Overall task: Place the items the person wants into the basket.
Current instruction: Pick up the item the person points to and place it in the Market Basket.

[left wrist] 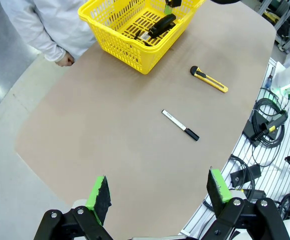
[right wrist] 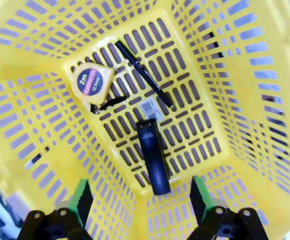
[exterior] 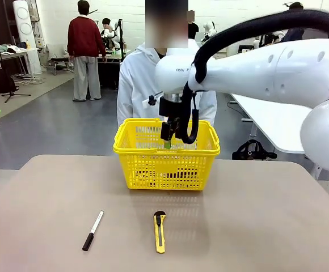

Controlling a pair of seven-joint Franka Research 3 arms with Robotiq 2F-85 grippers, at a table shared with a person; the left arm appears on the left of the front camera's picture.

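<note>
Front faces person; wrists overlook shared basket.

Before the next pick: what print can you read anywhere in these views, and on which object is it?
"2m" on the round label of the small yellow tape measure, lying in the yellow lattice plastic basket.
Smaller line beneath it: too blurred to read.
White barcode sticker on the basket floor: unreadable.
Lettering on the right arm's white casing: too small.

A grey floor stretches to a white far wall. At far left stand a tall white unit and cluttered desks. A white table sits at right, a black bag beneath it.
</note>
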